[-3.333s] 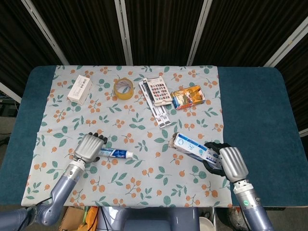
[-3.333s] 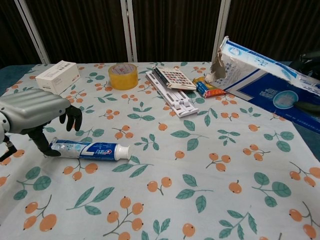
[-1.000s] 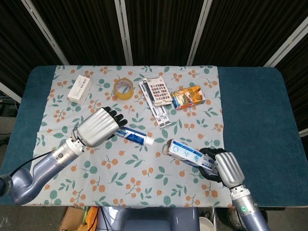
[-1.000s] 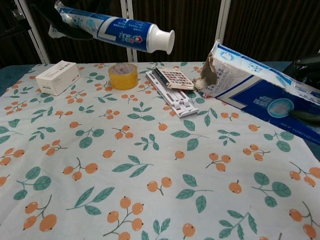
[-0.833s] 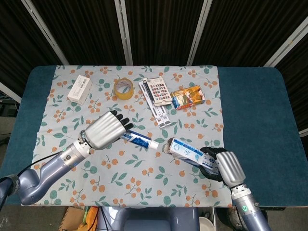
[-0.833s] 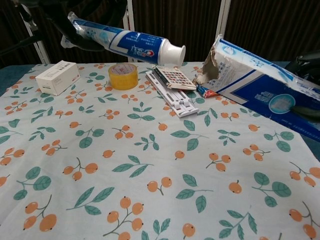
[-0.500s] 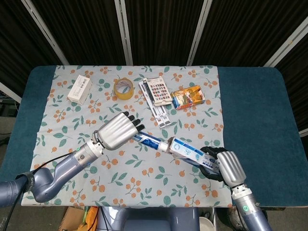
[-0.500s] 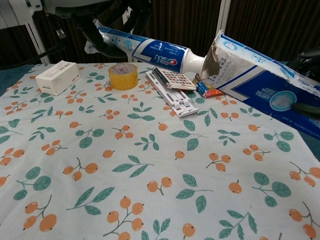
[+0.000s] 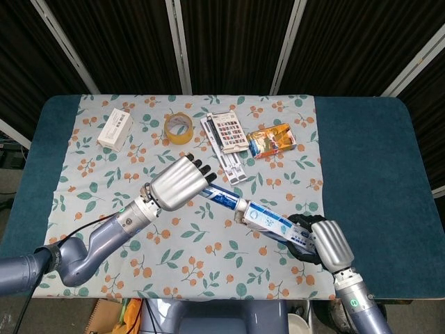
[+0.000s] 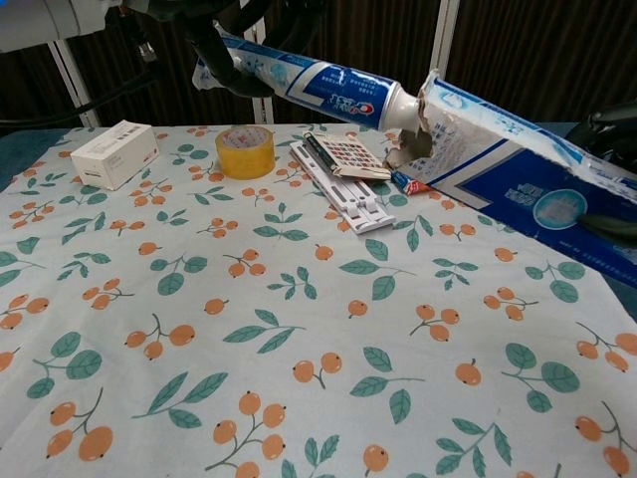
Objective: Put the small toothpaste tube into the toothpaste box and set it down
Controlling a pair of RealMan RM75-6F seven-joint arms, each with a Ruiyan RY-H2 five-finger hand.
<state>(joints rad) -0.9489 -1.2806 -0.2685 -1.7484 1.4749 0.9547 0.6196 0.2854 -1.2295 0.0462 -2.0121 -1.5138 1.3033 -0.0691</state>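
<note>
My left hand [image 9: 179, 183] holds the small blue-and-white toothpaste tube [image 9: 224, 198] by its tail, in the air above the middle of the cloth. The tube [image 10: 323, 86] points right, and its white cap end sits in the torn open mouth of the toothpaste box [image 10: 518, 179]. My right hand [image 9: 327, 241] grips the far end of that blue-and-white box [image 9: 273, 220], which is held tilted off the table. In the chest view only dark fingers [image 10: 234, 62] of the left hand show around the tube's tail.
At the back of the fruit-patterned cloth [image 9: 188, 261] lie a small white carton [image 9: 115, 129], a yellow tape roll [image 9: 179, 127], a printed card on a white holder [image 9: 228, 139] and an orange-blue packet [image 9: 272, 139]. Blue tabletop [image 9: 375, 160] lies to the right.
The left hand lifted the tube from the cloth and carried it right toward the box. Over the last half second the cap end went from just outside the box mouth into it.
</note>
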